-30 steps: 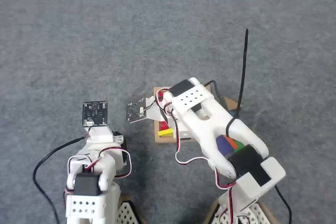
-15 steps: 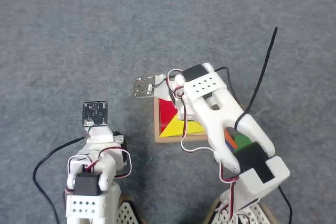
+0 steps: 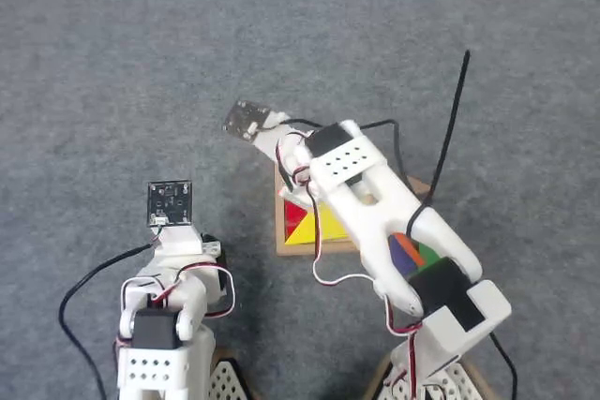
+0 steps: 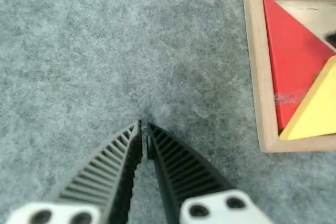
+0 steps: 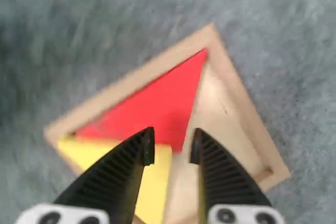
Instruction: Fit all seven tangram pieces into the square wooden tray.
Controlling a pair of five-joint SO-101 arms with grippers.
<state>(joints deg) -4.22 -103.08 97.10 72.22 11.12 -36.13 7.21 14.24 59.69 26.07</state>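
Tangram tray (image 3: 279,236) lies on carpet (image 3: 141,63) under the right arm (image 3: 375,213), red triangle (image 5: 157,103) and yellow triangle (image 5: 152,182) touching inside, bare wood beside them. Right gripper (image 5: 171,145), slightly parted and empty, has swung back over the red (filling looks unfinished); left gripper (image 4: 144,127) rests closed.

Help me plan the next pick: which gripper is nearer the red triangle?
Right. The right gripper hangs over the red triangle inside the tray; the left gripper sits over bare carpet, outside the tray's rim and apart from it.
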